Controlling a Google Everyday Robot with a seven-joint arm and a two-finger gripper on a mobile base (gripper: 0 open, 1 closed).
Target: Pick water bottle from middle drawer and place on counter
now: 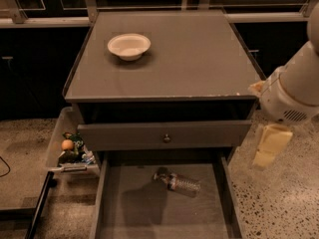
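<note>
The water bottle [179, 182] lies on its side on the floor of the open middle drawer [134, 213], near the drawer's back and a little right of centre. The counter [189, 59] is the grey cabinet top above it. My arm comes in from the right, and its gripper [269, 146] hangs as a pale yellowish part just off the cabinet's right front corner. The gripper is above and to the right of the bottle, outside the drawer's right wall, and apart from the bottle. It holds nothing that I can see.
A white bowl [128, 46] sits at the counter's back left. The upper drawer front with a round knob [166, 138] stands slightly out above the open drawer. A clear bin [70, 151] with snacks and an orange fruit hangs on the left. Speckled floor lies on both sides.
</note>
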